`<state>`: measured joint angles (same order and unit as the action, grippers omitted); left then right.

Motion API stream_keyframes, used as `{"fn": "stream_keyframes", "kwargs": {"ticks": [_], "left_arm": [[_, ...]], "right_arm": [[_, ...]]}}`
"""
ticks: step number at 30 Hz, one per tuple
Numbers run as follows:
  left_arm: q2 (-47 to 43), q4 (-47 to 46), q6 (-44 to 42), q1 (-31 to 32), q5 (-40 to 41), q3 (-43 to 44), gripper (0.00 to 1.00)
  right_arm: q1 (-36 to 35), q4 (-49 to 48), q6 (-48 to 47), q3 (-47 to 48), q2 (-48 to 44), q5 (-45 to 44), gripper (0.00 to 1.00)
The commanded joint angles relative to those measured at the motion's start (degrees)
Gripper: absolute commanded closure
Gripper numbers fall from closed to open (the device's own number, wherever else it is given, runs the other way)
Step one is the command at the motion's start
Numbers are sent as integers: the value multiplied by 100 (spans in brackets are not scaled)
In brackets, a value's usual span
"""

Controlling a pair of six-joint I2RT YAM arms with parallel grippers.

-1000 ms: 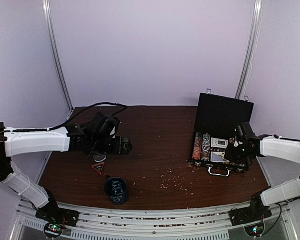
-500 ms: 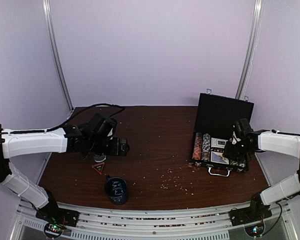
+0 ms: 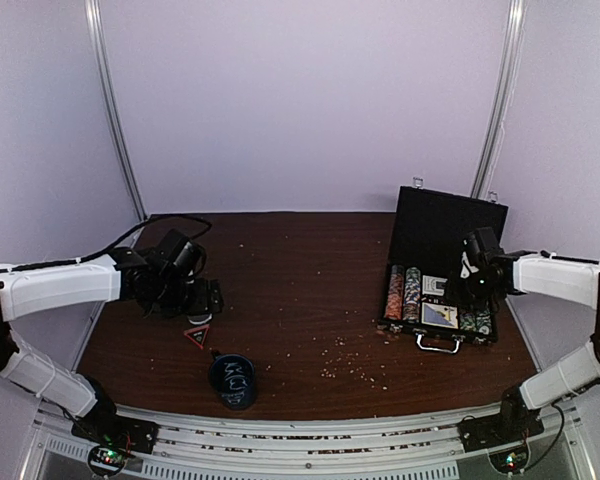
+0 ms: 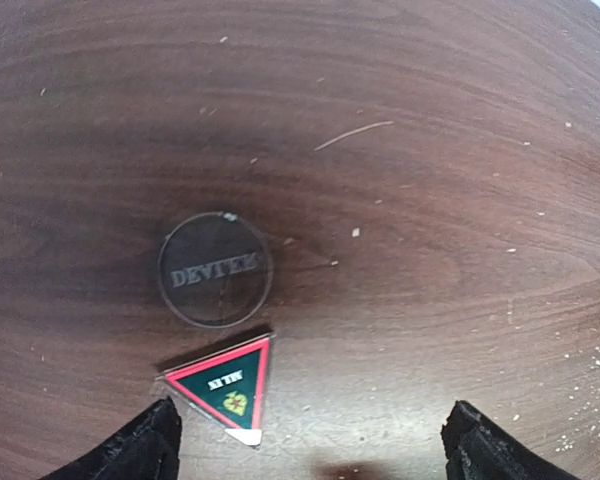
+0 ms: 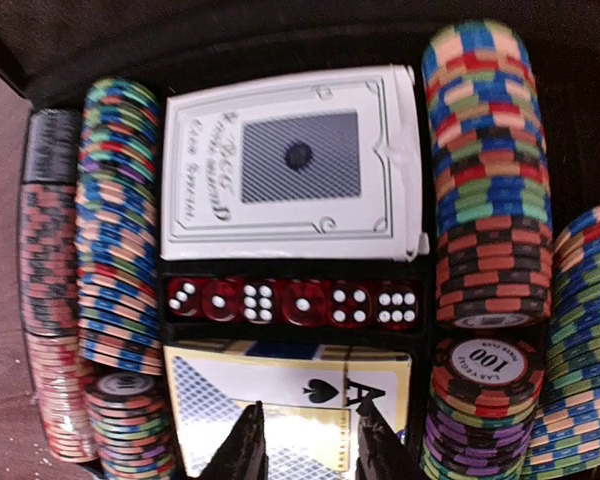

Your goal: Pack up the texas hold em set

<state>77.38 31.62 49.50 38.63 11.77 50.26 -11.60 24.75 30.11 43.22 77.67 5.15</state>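
The black case (image 3: pixel 450 228) stands open at the right with its lid up. Inside it, in the right wrist view, lie a white card deck (image 5: pixel 290 165), a gold and blue deck (image 5: pixel 290 395), a row of red dice (image 5: pixel 290 300) and multicoloured chip rolls (image 5: pixel 120 230). My right gripper (image 5: pixel 310 455) hovers over the gold deck, jaws a little apart with nothing between them. On the left of the table a clear round dealer button (image 4: pixel 216 268) and a triangular red-and-green button (image 4: pixel 230 385) lie flat. My left gripper (image 4: pixel 310 455) is wide open just above the triangle.
A dark round cup with white scribbles (image 3: pixel 233 380) stands near the front edge, just in front of the triangular button (image 3: pixel 197 335). Crumbs (image 3: pixel 345 360) litter the wooden table (image 3: pixel 300 270) in front of the case. A black cable (image 3: pixel 170 222) runs along the back left.
My left arm has drawn back to the left, so its gripper now sits behind the triangular button. My right gripper has shifted a little farther back over the case.
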Motion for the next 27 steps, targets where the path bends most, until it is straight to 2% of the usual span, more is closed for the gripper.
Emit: {"fn": "stream_keyframes", "kwargs": {"ticks": [1,6,14,22,27], "left_arm": [[1,143,187,-189,-166,-108,6],[137,193,154,-414,-263,-91,4],[370,72,12,-807,-357,-70,2],[1119,-206,-483,-975,-585,248,2],[1573,-195,-773,-1001,-446,534,7]], "right_arm": [[0,-347,222,-378,265,33,71],[-1,-445,212,-352,527,130,71],[-1,-73,55,95,233,-21,69],[-1,3,236,215,-24,116,63],[-1,34,323,311,-123,205,61]]}}
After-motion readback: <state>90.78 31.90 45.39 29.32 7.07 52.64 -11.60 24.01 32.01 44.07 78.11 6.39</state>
